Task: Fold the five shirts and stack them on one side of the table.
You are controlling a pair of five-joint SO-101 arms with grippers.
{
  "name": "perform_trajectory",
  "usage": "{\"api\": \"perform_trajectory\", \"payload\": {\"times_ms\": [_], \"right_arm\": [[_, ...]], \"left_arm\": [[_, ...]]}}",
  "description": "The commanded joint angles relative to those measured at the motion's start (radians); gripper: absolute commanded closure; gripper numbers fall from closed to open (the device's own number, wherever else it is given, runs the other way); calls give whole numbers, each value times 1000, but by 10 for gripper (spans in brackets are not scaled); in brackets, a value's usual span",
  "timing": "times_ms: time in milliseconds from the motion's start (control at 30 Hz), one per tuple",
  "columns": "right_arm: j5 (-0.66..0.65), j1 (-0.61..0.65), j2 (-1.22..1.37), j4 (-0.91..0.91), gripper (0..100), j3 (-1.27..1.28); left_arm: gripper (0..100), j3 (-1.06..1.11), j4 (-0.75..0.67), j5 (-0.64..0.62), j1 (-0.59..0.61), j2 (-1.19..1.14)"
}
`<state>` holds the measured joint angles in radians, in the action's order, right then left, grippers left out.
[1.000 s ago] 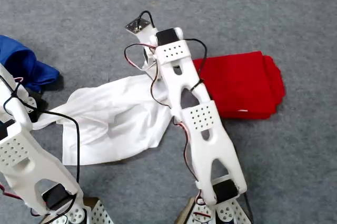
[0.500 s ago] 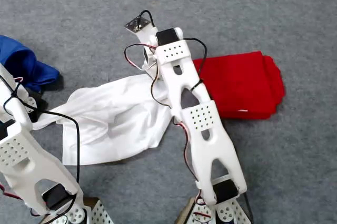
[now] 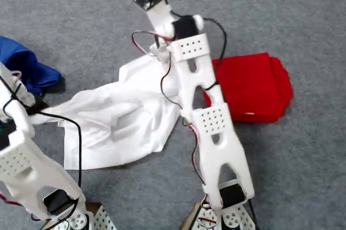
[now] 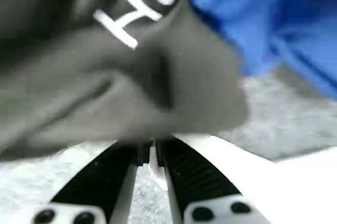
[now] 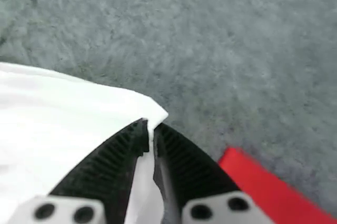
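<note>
white shirt (image 3: 116,119), where does it lie?

— on the grey table (image 3: 270,25), left of centre. it's opened out but rumpled, with one corner pulled toward the far side and a sleeve end drawn toward the left edge.

why is it stretched like that?

— each arm has an end. the right gripper (image 5: 151,132) is pinched together on a corner of the hem, and white cloth shows between its toothed jaws. the left gripper (image 4: 152,155) is closed on a sliver of white fabric too, right by a dark garment (image 4: 105,77) and the crumpled blue shirt (image 3: 24,68). my guess is that holding two ends lets them pull it flat before folding.

how does the cloth look?

— thin, plain white, with soft creases running across and an uneven lower edge. nothing is folded over yet.

and the rest?

— a red shirt (image 3: 248,87) lies folded into a neat block on the right side, just beside the right arm. i'd judge that's the start of the stack.
</note>
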<state>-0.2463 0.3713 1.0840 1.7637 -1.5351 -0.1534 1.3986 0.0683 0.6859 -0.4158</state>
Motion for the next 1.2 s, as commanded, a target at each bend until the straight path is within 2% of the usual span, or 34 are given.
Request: {"api": "perform_trajectory", "payload": {"times_ms": [0, 100, 267, 567, 700, 767, 933, 1167], "right_arm": [[-2, -25, -226, 23, 997, 54], [-49, -21, -321, 23, 997, 104], [-83, -67, -444, 23, 997, 202], [-150, -125, -720, 23, 997, 521], [-230, -127, -894, 23, 997, 725], [-273, -122, -975, 23, 997, 829], [-276, -93, -1116, 20, 997, 1012], [-221, -91, -1253, 20, 997, 1015]], "left_arm": [[981, -100, 44, 57, -8, 188], [981, -144, 129, 114, -37, 286], [981, -201, 364, 147, -78, 456], [982, 31, 361, 141, -49, 878], [982, 95, 356, 103, -48, 1015], [982, 124, 338, 81, -44, 1035], [982, 138, 338, 12, 3, 1044], [982, 123, 347, 0, 143, 1049]]}}
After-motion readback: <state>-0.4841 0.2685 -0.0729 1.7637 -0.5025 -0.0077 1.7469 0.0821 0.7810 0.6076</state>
